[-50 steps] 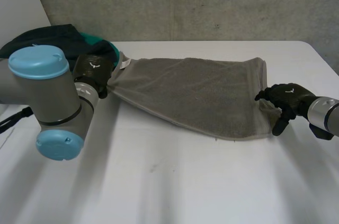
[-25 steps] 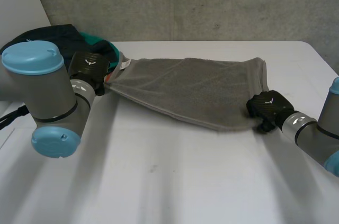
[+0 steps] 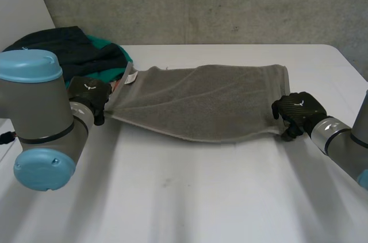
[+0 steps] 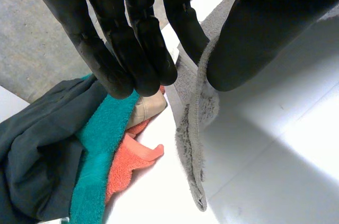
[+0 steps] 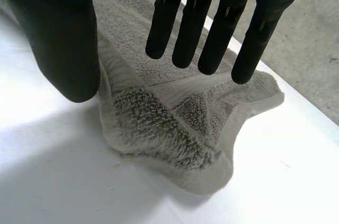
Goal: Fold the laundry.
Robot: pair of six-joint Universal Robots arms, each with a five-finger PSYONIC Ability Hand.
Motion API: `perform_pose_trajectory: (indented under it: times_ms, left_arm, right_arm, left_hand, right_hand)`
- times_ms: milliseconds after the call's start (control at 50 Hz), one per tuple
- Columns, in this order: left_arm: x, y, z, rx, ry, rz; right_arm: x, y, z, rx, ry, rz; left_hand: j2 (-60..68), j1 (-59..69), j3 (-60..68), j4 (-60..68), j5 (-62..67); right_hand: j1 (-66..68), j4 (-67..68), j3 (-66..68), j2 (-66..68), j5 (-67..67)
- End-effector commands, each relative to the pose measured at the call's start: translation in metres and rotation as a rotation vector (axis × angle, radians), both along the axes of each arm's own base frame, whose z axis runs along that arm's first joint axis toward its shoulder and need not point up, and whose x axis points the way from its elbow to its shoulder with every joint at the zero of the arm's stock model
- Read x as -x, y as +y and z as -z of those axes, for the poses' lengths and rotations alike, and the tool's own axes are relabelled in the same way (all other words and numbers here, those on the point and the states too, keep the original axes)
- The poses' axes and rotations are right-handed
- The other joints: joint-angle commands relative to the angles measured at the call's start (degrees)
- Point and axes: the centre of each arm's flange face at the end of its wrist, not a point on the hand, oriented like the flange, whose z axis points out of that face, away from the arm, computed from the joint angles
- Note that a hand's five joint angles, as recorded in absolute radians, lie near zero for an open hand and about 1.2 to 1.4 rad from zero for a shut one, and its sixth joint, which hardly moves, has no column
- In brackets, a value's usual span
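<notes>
A grey towel (image 3: 201, 102) lies stretched across the white table (image 3: 190, 197) between my two hands. My left hand (image 3: 87, 95) holds the towel's left end, slightly raised. In the left wrist view that hand (image 4: 132, 38) has straight fingers that pinch the towel's hem (image 4: 193, 123) against the thumb (image 4: 249, 49). My right hand (image 3: 296, 111) is at the towel's near right corner. In the right wrist view its fingers (image 5: 212, 23) are straight and apart from the thumb (image 5: 63, 49), and the crumpled corner (image 5: 159, 123) lies on the table under them.
A pile of other laundry (image 3: 75, 53), dark, teal and orange, sits at the back left just behind my left hand. The same pile (image 4: 47, 144) lies beside the pinched hem. A concrete wall runs behind the table.
My left hand has drawn the towel's left end nearer and leftward. My right hand came in over the near right corner, then shifted right, and the towel now lies longer and flatter.
</notes>
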Motion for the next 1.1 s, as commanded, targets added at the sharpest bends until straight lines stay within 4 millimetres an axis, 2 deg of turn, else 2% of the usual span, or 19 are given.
perform_pose_trajectory:
  times_ms: [20, 60, 80, 100, 200, 220, 260, 280, 340, 360, 440, 480, 520, 640, 800, 820, 880, 980, 1100]
  left_arm:
    - [0.004, 0.001, 0.001, 0.002, 0.005, 0.006]
    - [0.004, 0.002, 0.0, 0.003, 0.005, 0.006]
    - [0.005, 0.003, 0.0, 0.002, 0.004, 0.009]
    - [0.005, 0.003, 0.0, 0.001, 0.004, 0.011]
    - [0.004, 0.009, 0.001, -0.023, -0.02, 0.011]
    - [0.002, 0.014, 0.003, -0.047, -0.037, 0.009]
    - [0.0, 0.02, 0.005, -0.078, -0.063, 0.008]
    - [-0.004, 0.029, 0.008, -0.118, -0.101, 0.009]
    - [-0.012, 0.047, 0.012, -0.199, -0.184, 0.021]
    - [-0.017, 0.061, 0.015, -0.262, -0.246, 0.037]
    - [-0.023, 0.09, 0.023, -0.384, -0.347, 0.104]
    - [-0.024, 0.095, 0.026, -0.411, -0.366, 0.131]
    - [-0.021, 0.096, 0.029, -0.421, -0.375, 0.157]
    - [-0.006, 0.067, 0.029, -0.352, -0.34, 0.149]
    - [0.03, -0.001, 0.007, -0.099, -0.213, 0.118]
    - [0.036, -0.017, 0.003, -0.042, -0.197, 0.109]
    - [0.045, -0.036, 0.002, 0.018, -0.193, 0.112]
    - [0.06, -0.07, 0.018, 0.071, -0.229, 0.115]
    - [0.072, -0.09, 0.029, 0.119, -0.229, 0.108]
  right_arm:
    - [0.0, -0.01, 0.009, 0.006, 0.012, 0.017]
    - [0.0, -0.009, 0.008, 0.004, 0.013, 0.017]
    - [0.0, -0.008, 0.007, 0.001, 0.015, 0.015]
    - [0.0, -0.007, 0.006, 0.0, 0.017, 0.014]
    - [0.003, 0.005, -0.007, -0.024, 0.058, 0.003]
    - [0.007, 0.012, -0.018, -0.032, 0.089, 0.0]
    - [0.012, 0.022, -0.027, -0.066, 0.128, -0.003]
    - [0.019, 0.033, -0.035, -0.125, 0.179, -0.007]
    - [0.031, 0.048, -0.044, -0.224, 0.264, -0.02]
    - [0.04, 0.058, -0.048, -0.3, 0.323, -0.039]
    - [0.055, 0.075, -0.052, -0.442, 0.439, -0.107]
    - [0.057, 0.077, -0.055, -0.451, 0.471, -0.136]
    - [0.056, 0.069, -0.051, -0.433, 0.476, -0.139]
    - [0.049, 0.041, -0.045, -0.343, 0.407, -0.074]
    - [0.034, -0.004, -0.039, -0.15, 0.311, -0.034]
    - [0.031, -0.013, -0.039, -0.101, 0.296, -0.029]
    - [0.026, -0.027, -0.039, -0.028, 0.274, -0.02]
    - [0.014, -0.066, -0.033, 0.142, 0.214, -0.005]
    - [0.001, -0.096, -0.02, 0.245, 0.192, -0.004]
  left_hand:
    - [11.3, 13.1, 11.8, 11.2, 13.4]
    - [11.3, 13.1, 11.8, 11.2, 13.4]
    - [11.3, 13.1, 11.8, 11.2, 13.4]
    - [11.3, 13.1, 11.8, 11.2, 13.4]
    - [11.3, 13.1, 11.8, 11.2, 13.4]
    - [11.3, 13.1, 11.8, 11.2, 13.4]
    - [11.3, 13.1, 11.8, 11.2, 13.4]
    - [11.3, 13.1, 11.8, 11.2, 13.4]
    - [11.3, 13.1, 11.8, 11.2, 13.4]
    - [11.3, 13.1, 11.8, 11.2, 13.4]
    - [11.3, 13.1, 11.8, 11.2, 13.4]
    - [11.3, 13.1, 11.8, 11.2, 13.4]
    - [11.3, 13.1, 11.8, 11.2, 13.4]
    - [11.3, 13.1, 11.8, 11.2, 13.4]
    - [11.3, 13.1, 11.8, 11.2, 13.4]
    - [11.3, 13.1, 11.8, 11.2, 13.4]
    - [11.3, 13.1, 11.8, 11.2, 13.4]
    - [11.3, 13.1, 11.8, 11.2, 13.4]
    - [11.3, 13.1, 11.8, 11.2, 13.4]
  right_hand:
    - [12.9, 13.1, 13.0, 13.0, 13.2]
    - [17.9, 18.1, 18.0, 18.1, 18.2]
    - [30.4, 30.7, 30.5, 30.6, 30.7]
    - [37.2, 37.5, 37.4, 37.4, 37.5]
    - [37.3, 37.5, 37.4, 37.5, 37.6]
    - [37.3, 37.5, 37.4, 37.5, 37.6]
    - [37.3, 37.5, 37.4, 37.5, 37.6]
    - [37.3, 37.5, 37.4, 37.5, 37.6]
    - [37.3, 37.5, 37.4, 37.5, 37.6]
    - [37.3, 37.5, 37.4, 37.5, 37.6]
    - [37.3, 37.5, 37.4, 37.5, 37.6]
    - [37.3, 37.5, 37.4, 37.5, 37.6]
    - [37.3, 37.5, 37.4, 37.5, 37.6]
    - [37.3, 37.5, 37.4, 37.5, 37.6]
    - [37.3, 37.5, 37.4, 37.5, 37.6]
    - [37.3, 37.5, 37.4, 37.5, 37.6]
    - [37.3, 37.5, 37.4, 37.5, 37.6]
    - [37.3, 37.5, 37.4, 37.5, 37.6]
    - [37.3, 37.5, 37.4, 37.5, 37.6]
